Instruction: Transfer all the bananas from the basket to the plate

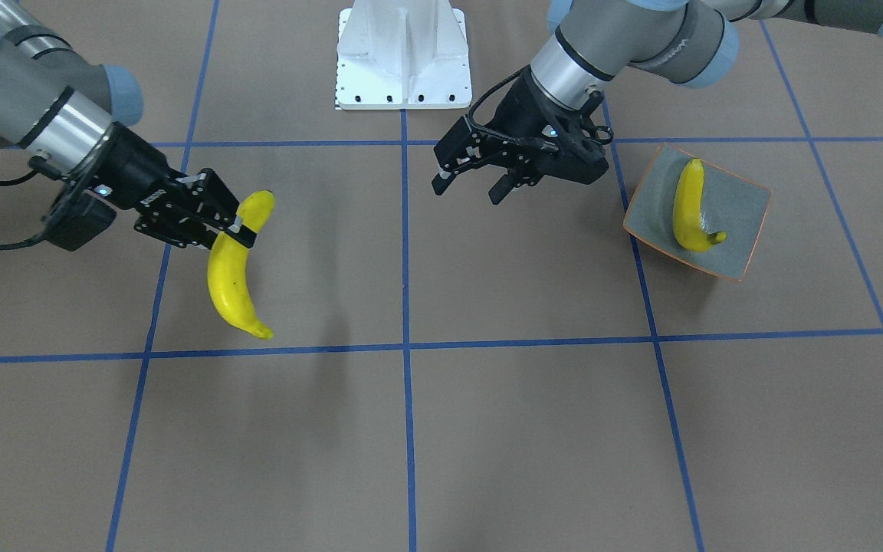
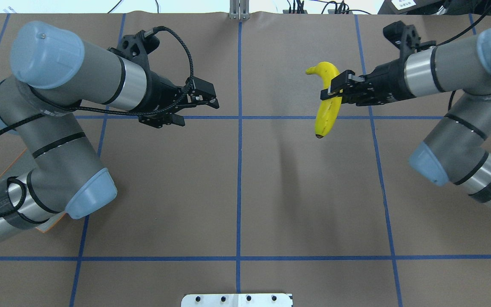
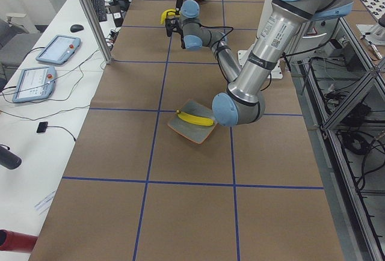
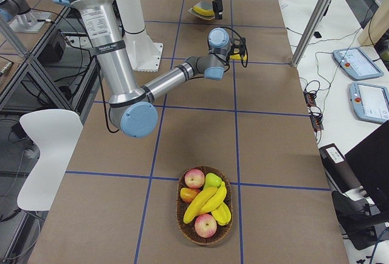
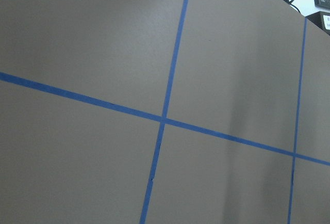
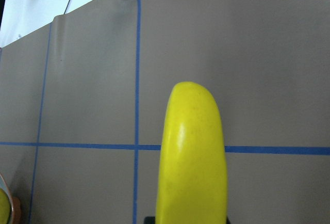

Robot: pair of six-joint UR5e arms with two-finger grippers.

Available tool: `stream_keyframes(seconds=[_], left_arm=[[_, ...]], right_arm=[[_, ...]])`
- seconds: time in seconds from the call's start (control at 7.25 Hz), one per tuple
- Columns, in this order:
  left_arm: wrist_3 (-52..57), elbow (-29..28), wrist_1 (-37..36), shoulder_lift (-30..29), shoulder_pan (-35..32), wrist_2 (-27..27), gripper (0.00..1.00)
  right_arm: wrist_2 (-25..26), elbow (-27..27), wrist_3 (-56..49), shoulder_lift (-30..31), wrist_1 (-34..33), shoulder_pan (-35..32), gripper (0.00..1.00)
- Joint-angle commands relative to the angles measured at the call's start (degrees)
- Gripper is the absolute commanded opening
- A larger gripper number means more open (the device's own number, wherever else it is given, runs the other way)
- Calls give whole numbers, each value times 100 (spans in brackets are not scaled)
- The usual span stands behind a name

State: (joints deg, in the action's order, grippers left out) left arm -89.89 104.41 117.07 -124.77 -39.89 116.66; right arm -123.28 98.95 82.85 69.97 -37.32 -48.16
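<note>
Banana (image 6: pixel 193 157) hangs clamped in my right hand (image 1: pixel 242 232) above the table (image 1: pixel 487 429), between its middle and upper end; gripped off-centre, I fear it swivels or slips. Left hand (image 1: pixel 468 184) hovers spread, empty, near the plate (image 1: pixel 744 203) holding a second banana (image 1: pixel 688 207).

The held banana (image 1: pixel 234 284) looked smooth and waxy. The plate (image 1: pixel 744 215), at its 3 o'clock, showed a faint glazed sheen. The table (image 1: pixel 533 429) wore matt brown paper.
</note>
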Motion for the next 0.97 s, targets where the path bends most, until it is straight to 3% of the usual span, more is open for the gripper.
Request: stream_keyframes(seconds=[0.0,0.41,0.83], left_arm=[[-317,-236,35,-406,60,-3,98],[-1149,-613,44,-802,69,-38,99],[-1425,-755,211,-864,191,-73,99]], right_arm=[[514,-7,117,-254,23,576,0],[1208,265,47,-413,14,1193,0],[1516,283,-250,-510,5,1404,0]])
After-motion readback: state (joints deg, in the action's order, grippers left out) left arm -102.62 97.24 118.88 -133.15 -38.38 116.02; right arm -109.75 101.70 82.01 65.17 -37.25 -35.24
